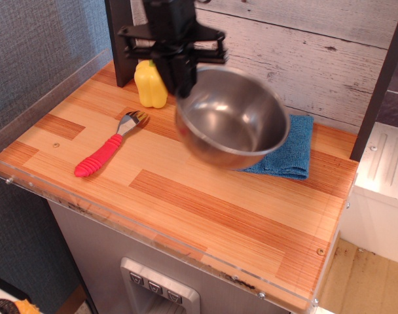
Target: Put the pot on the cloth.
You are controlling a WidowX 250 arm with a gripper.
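Note:
The shiny steel pot (232, 118) hangs in the air, tilted, held by its left rim. My gripper (184, 82) is shut on that rim and comes down from the top of the view. The pot covers most of the blue cloth (292, 152), which lies on the wooden counter at the back right; only its right and front parts show. The pot is above the cloth's left side and is not resting on it.
A yellow toy pepper (150, 84) stands at the back left by a dark post (119, 39). A red-handled fork (107, 152) lies on the counter (186, 203) at the left. A clear plastic lip edges the front and left. A white unit (382, 183) stands to the right.

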